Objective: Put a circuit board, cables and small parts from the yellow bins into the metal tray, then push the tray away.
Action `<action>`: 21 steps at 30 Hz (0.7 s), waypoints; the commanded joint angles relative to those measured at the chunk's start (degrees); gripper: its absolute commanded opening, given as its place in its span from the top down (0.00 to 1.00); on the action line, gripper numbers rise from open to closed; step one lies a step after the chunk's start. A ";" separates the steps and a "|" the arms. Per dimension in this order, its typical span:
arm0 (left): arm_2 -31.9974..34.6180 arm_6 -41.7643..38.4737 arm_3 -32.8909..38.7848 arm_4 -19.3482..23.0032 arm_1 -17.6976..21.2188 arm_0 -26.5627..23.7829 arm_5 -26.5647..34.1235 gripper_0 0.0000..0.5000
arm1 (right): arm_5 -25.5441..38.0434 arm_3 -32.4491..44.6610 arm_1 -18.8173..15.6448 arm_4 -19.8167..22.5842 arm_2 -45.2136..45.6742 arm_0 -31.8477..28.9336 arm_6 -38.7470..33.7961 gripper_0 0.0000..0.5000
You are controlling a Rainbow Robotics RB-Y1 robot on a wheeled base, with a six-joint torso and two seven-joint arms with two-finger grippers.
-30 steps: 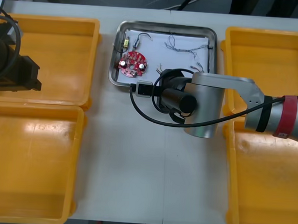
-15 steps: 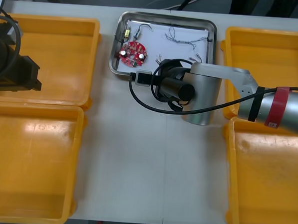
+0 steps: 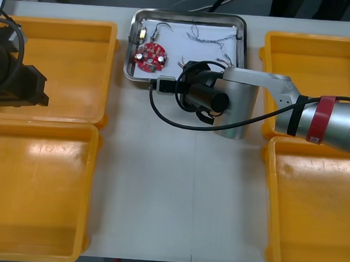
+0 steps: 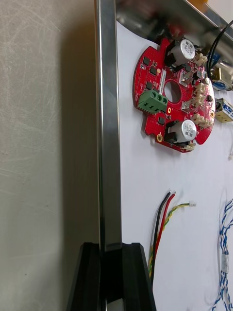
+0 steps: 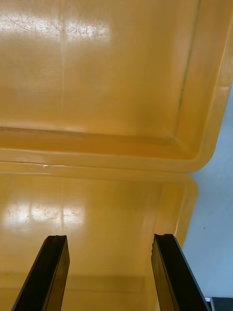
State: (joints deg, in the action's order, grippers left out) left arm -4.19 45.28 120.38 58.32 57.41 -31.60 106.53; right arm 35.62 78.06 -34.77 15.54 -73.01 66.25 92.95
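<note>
Metal tray (image 3: 187,14) near far table (image 3: 178,190) edge, right tool (image 4: 110,274) pinching rim

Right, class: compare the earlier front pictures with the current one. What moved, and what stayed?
The metal tray slid toward the table's far edge and slightly to the robot's left, the right gripper going with it, shut on its near rim. The circuit board and cables rode along inside. The open left gripper and the yellow bins stayed put.
</note>
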 commanded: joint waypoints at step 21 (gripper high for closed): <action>1.73 2.62 1.17 0.39 -0.46 0.40 -0.45 0.00 | -3.28 -1.95 1.02 -0.86 1.91 3.80 3.29 0.74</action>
State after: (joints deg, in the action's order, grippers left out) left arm -4.19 45.28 120.38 58.32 57.41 -31.60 106.53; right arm 33.11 75.87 -34.65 15.37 -73.01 66.69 93.34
